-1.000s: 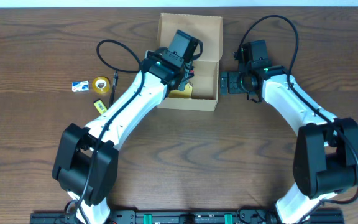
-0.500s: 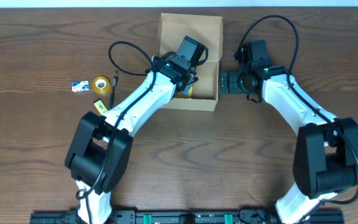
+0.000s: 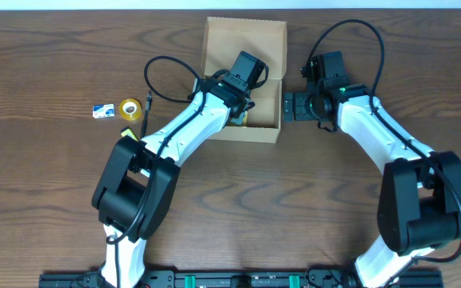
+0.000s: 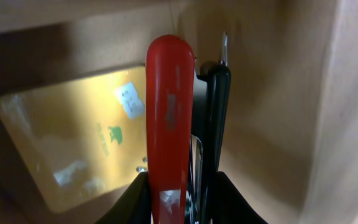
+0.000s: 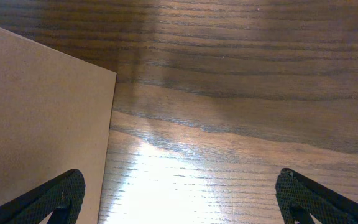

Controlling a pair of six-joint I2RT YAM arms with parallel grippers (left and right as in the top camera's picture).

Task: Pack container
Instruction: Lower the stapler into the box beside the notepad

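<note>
On dark wood table (image 3: 38, 176), plain tan cardboard container (image 3: 265, 102), flap lid open.

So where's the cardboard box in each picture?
Overhead: the box sits top centre, lid open.
Left wrist: its brown inside fills the picture.
Right wrist: its tan side fills the left.
Landmark: the yellow card on its floor, seen overhead and left wrist.

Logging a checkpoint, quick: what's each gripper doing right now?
Left gripper: shut on a red-and-black tool inside the container.
Right gripper: open, holding nothing, beside the container.
</note>
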